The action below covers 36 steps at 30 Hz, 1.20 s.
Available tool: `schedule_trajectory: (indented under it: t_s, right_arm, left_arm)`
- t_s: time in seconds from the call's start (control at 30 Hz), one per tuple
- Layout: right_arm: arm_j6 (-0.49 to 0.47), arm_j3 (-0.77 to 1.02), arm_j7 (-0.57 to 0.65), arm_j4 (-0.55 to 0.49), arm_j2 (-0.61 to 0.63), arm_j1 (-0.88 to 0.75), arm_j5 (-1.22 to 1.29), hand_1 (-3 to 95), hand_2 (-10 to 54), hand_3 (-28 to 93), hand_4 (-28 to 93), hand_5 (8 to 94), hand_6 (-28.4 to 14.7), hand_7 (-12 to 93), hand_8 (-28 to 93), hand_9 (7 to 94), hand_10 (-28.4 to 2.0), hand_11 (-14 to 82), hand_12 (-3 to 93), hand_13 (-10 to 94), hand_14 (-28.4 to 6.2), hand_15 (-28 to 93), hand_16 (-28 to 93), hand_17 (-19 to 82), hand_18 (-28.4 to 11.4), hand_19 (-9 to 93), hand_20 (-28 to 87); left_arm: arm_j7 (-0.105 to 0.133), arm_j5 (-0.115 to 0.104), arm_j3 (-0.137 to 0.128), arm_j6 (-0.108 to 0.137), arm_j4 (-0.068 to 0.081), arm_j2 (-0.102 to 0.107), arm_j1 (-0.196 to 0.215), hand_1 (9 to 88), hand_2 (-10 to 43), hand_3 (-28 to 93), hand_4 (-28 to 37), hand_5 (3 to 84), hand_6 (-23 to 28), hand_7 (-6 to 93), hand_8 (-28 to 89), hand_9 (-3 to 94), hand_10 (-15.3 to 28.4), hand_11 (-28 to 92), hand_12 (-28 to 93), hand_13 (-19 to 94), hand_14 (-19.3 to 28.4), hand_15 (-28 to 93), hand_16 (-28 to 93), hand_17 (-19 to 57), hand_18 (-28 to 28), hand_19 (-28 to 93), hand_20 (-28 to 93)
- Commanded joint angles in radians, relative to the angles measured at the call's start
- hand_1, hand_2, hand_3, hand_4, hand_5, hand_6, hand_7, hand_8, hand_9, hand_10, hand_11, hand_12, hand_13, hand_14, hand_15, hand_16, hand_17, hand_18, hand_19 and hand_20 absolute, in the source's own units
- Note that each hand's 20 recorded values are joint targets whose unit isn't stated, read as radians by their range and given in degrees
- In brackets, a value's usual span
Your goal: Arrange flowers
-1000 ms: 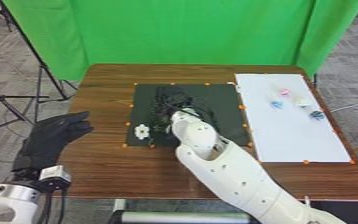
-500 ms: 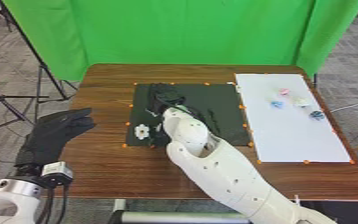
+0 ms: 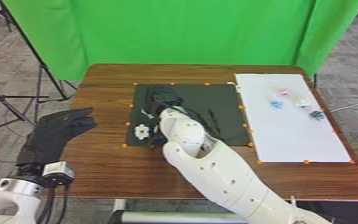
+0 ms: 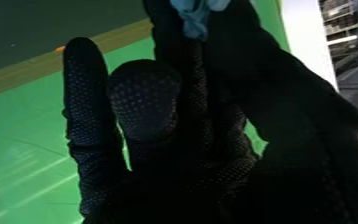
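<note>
My right hand (image 3: 160, 96) is over the upper left part of the black board (image 3: 224, 97). In the right wrist view, the thumb and a finger of my right hand (image 4: 202, 100) pinch a light blue flower (image 4: 194, 15). A white flower-shaped piece (image 3: 142, 131) lies near the board's lower left corner. On the white board (image 3: 295, 142) lie a pink flower (image 3: 284, 92), a light blue one (image 3: 277, 104), a cream one (image 3: 301, 102) and a dark blue one (image 3: 317, 115). My left hand (image 3: 58, 131), relaxed and open, is at the table's left edge.
Orange markers line both boards on the brown table (image 3: 100, 165). Behind the table hangs a green curtain (image 3: 193, 35). A black stand (image 3: 42, 80) rises at the left, beyond the table's edge.
My right hand and forearm have shifted left over the black board. The left hand has hardly moved, and the flowers on the white board lie as before.
</note>
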Motion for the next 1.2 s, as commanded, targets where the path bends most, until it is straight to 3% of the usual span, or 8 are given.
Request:
schedule_trajectory:
  t_s: [0.03,0.07,0.2,0.37,0.43,0.53,1.0,1.2]
  right_arm:
    - [0.003,0.003,0.023,0.001,-0.019,0.006,-0.001,46.6,-9.5,75,-28,66.5,-2.1,28,-1,74.7,-9.1,21.1,26.4,74,-4.1,75,20,34,-15.2,89,-8]
    - [0.001,0.005,0.022,0.001,-0.018,0.005,-0.001,46.1,-9.5,76,-28,66.4,-2.2,28,-1,74.1,-9.5,22.0,25.7,73,-4.2,76,20,34,-15.2,89,-7]
    - [-0.005,0.006,0.026,0.0,-0.017,0.002,-0.001,44.5,-9.5,77,-28,66.0,-2.4,27,-1,72.4,-10.6,25.1,23.1,73,-4.5,76,20,33,-15.5,89,-7]
    - [-0.025,0.013,0.019,-0.008,-0.022,-0.006,0.011,43.5,-9.5,78,-28,65.7,-2.7,26,-3,71.5,-11.2,26.7,21.7,72,-4.7,76,20,33,-15.7,89,-7]
    - [-0.037,0.018,0.018,-0.009,-0.028,-0.011,0.003,42.9,-9.5,79,-28,65.6,-2.7,26,-3,70.7,-11.8,27.6,20.8,72,-4.9,76,20,33,-15.8,88,-7]
    - [-0.037,0.016,0.023,-0.007,-0.026,-0.011,-0.008,42.2,-9.5,79,-28,65.5,-2.8,26,-6,69.6,-12.7,29.6,18.2,72,-5.0,76,20,32,-16.0,88,-6]
    - [-0.041,0.024,0.031,-0.009,-0.031,-0.013,0.007,39.8,-9.5,80,-28,65.1,-3.2,26,-14,68.5,-13.5,30.4,16.8,71,-5.7,77,19,31,-16.5,87,-5]
    - [-0.03,-0.011,0.046,-0.037,0.001,0.012,0.036,38.7,-9.5,80,-28,65.2,-3.4,26,-14,68.4,-13.8,30.5,16.8,71,-6.2,77,19,31,-16.8,87,-5]
  left_arm:
    - [0.008,-0.008,0.004,0.012,0.002,0.006,0.004,30.3,3.0,79,-15.6,53.4,16.1,15.0,-9,44.2,22.8,43,11,30,27.2,64,-14,-9.3,20.8,59,14]
    - [0.015,-0.014,0.006,0.016,0.003,0.015,0.007,30.3,3.0,79,-15.6,53.4,16.1,14.9,-9,44.3,22.8,43,11,30,27.2,64,-14,-9.3,20.8,59,14]
    - [0.006,-0.007,0.004,0.011,0.003,0.004,0.005,30.3,3.1,79,-15.5,53.5,16.1,14.9,-9,44.3,22.7,43,11,30,27.2,64,-14,-9.3,20.8,59,14]
    - [0.025,-0.024,0.009,0.026,0.004,0.027,0.011,30.3,3.1,79,-15.4,53.4,16.0,15.0,-9,44.2,22.7,43,11,30,27.2,64,-14,-9.3,20.8,59,14]
    - [0.012,-0.016,0.008,0.021,0.003,0.018,0.005,30.4,3.1,79,-15.4,53.4,16.0,14.9,-9,44.3,22.7,43,11,30,27.2,64,-14,-9.3,20.8,59,14]
    - [0.017,-0.021,0.012,0.021,0.005,0.029,0.004,30.6,3.0,79,-15.3,53.4,16.1,14.9,-9,44.4,22.7,43,11,30,27.2,64,-14,-9.3,20.8,59,14]
    - [-0.003,-0.008,0.012,0.012,0.004,0.008,-0.001,30.7,3.0,79,-15.2,53.5,16.0,15.1,-9,44.3,22.6,43,11,30,27.1,64,-14,-9.2,20.7,59,14]
    - [0.001,-0.011,-0.013,0.022,-0.007,0.003,0.046,30.8,3.1,79,-15.4,53.5,16.0,15.1,-9,44.3,22.6,44,11,30,27.1,64,-14,-9.3,20.7,60,14]
